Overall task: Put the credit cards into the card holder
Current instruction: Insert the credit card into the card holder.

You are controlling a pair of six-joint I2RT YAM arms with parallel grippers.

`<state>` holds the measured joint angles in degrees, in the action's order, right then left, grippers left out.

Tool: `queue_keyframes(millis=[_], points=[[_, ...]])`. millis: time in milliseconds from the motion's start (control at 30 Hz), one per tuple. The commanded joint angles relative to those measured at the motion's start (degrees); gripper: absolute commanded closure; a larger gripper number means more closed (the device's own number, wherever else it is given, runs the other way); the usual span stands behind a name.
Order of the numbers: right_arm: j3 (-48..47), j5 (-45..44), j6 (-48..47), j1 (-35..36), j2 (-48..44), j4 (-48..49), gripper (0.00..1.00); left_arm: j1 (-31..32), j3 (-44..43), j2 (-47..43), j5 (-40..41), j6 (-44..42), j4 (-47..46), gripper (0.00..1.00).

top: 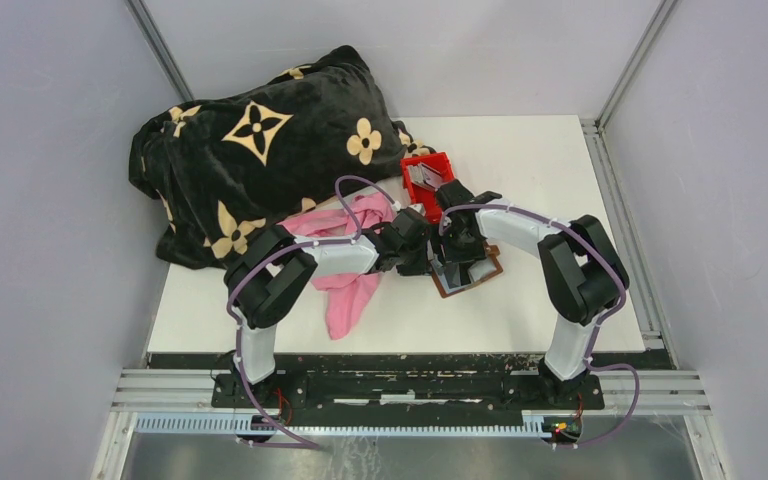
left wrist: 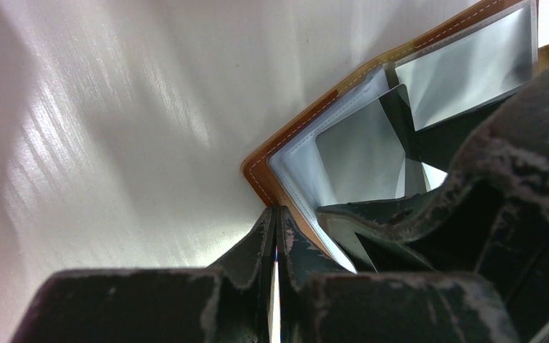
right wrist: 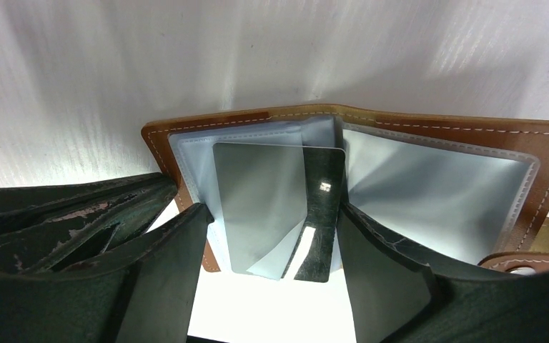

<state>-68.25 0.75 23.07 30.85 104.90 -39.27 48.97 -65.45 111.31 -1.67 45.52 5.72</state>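
The holder [top: 472, 280] is laid open on the table [top: 520, 200], one card flat at its middle; the bin [top: 446, 165] is set just behind it; the cloth [top: 345, 290] is spread to its left, the blanket [top: 260, 150] behind that.

Top view barely gives us the card holder [top: 468, 287]: the left arm [top: 345, 255] and right arm [top: 505, 230] sit over it, and only its front part pokes out. Whatever's in the red bin [top: 409, 170] is too small for us to make out.

In the right wrist view, the right tool [right wrist: 271, 214] covers the holder's lower corners and the snap tab [right wrist: 536, 261] runs off the frame. We can see a credit card partly tucked into a pocket. There's a pale sliver between the left tool [left wrist: 275, 214] fingers, no idea what.
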Motion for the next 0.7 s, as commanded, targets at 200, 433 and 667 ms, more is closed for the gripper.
queue_keyframes(millis=[200, 433, 667], points=[[-1.2, 0.5, -0.6, 2.1, 1.9, 3.8, 0.32, -0.2, 4.0, 5.8, 1.3, -1.5, 6.8, 0.93], [-0.8, -0.5, -1.3, 3.2, 0.9, 4.7, 0.35, -1.2, 5.1, 5.0, 1.5, -1.1, 6.1, 0.93], [-0.9, -1.3, -2.1, 4.4, -0.2, 5.0, 0.38, -2.2, 5.3, 4.4, 1.7, -1.0, 5.7, 0.94]])
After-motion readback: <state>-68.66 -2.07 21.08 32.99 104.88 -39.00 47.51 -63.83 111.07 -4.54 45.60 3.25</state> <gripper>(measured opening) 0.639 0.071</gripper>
